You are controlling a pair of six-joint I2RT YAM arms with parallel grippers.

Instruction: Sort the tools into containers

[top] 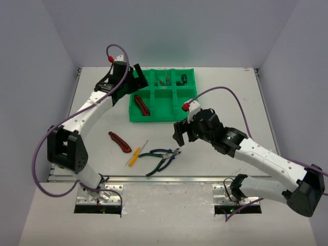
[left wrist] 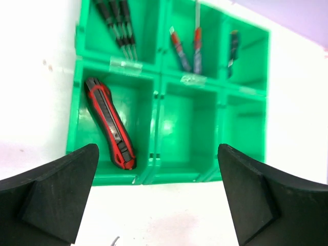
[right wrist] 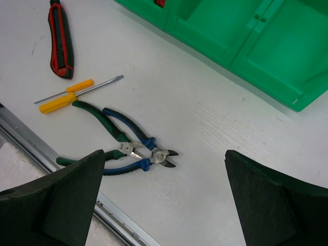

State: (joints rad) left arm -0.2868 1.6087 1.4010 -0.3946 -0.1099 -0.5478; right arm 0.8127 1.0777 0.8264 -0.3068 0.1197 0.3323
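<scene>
left gripper [left wrist: 158, 149] and right gripper [right wrist: 165, 154] apart; two knives [top: 142, 105] [top: 119, 142], two pliers [right wrist: 95, 117] [right wrist: 130, 125], six-compartment tray [top: 154, 119].

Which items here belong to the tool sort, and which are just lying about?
Job:
green tray
utility knife in tray
utility knife on table
yellow-handled screwdriver
blue-handled pliers
green-handled pliers
precision screwdrivers, already binned

Not job:
purple cable
metal rail

The left arm [top: 87, 110] arches up the left side of the overhead view; the left gripper [top: 139, 78] sits upper centre-left, jaws spread wide; the right arm [top: 266, 156] reaches in from lower right; the right gripper [top: 179, 134] hangs near centre, equally agape.
</scene>
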